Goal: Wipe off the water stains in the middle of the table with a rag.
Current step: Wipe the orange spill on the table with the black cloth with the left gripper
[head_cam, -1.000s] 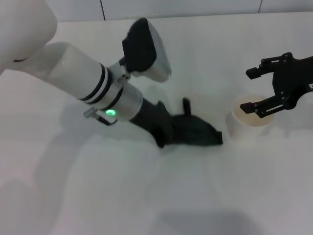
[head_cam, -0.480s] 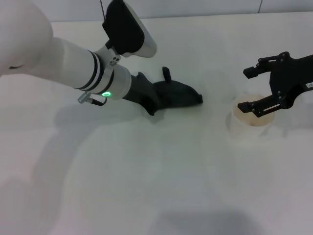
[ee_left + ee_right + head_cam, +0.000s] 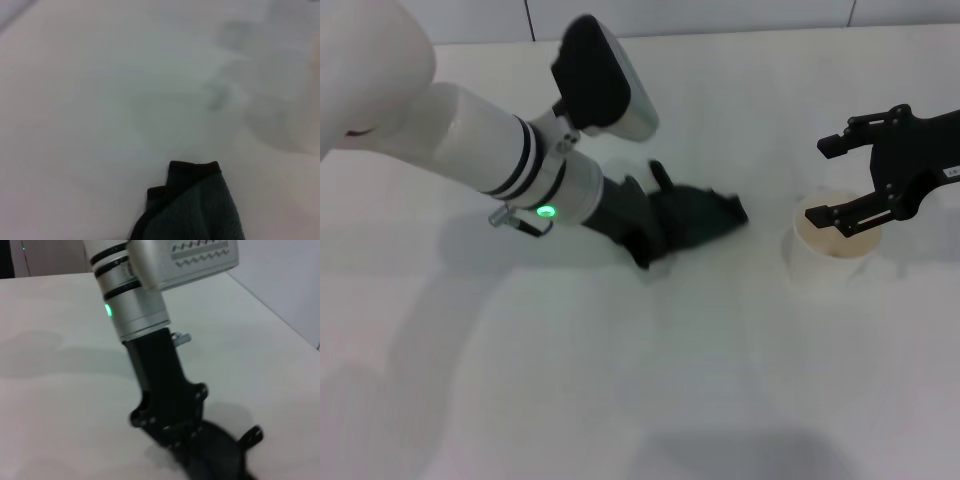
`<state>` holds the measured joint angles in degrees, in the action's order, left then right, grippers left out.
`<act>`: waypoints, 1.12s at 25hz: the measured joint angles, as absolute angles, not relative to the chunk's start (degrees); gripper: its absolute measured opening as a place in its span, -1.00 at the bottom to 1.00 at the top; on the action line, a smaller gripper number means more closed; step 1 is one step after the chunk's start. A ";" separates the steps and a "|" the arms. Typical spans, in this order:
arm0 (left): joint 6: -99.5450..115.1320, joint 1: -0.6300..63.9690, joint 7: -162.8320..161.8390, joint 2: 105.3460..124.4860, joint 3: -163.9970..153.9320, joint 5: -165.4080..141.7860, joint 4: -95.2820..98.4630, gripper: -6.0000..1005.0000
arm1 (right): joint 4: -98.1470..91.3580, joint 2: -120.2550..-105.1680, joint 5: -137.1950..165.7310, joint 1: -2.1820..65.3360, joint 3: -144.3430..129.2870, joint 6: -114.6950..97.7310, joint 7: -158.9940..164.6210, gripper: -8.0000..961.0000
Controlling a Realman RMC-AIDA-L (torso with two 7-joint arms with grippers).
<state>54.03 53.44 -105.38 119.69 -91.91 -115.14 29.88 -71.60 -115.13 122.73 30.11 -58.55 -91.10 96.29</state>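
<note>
My left gripper [image 3: 655, 228] is down on the white table [image 3: 620, 380] near its middle, shut on the dark rag [image 3: 700, 213]. The rag lies flat on the surface, spread out to the gripper's right, with a small tab sticking up. The left wrist view shows one dark green corner of the rag [image 3: 192, 207] against bare table [image 3: 100, 100]. From the right wrist, the left gripper [image 3: 175, 432] is seen pressing the rag [image 3: 220, 452] onto the table. No water stains show; they are hidden or out of view. My right gripper [image 3: 832, 183] hangs open at the right.
A white paper cup [image 3: 825, 255] stands on the table at the right, directly under the open right gripper. The left arm's thick white forearm [image 3: 470, 150] crosses the left part of the table. A tiled wall edge runs along the far side.
The left gripper dragged the rag from near-right to far-left, and has now pulled it part of the way back towards the near right. The right arm has not moved.
</note>
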 joint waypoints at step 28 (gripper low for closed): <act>47.75 49.73 -113.46 119.36 -91.31 -121.58 34.53 -0.66 | -71.53 -115.13 122.78 30.00 -58.58 -91.66 96.59 0.81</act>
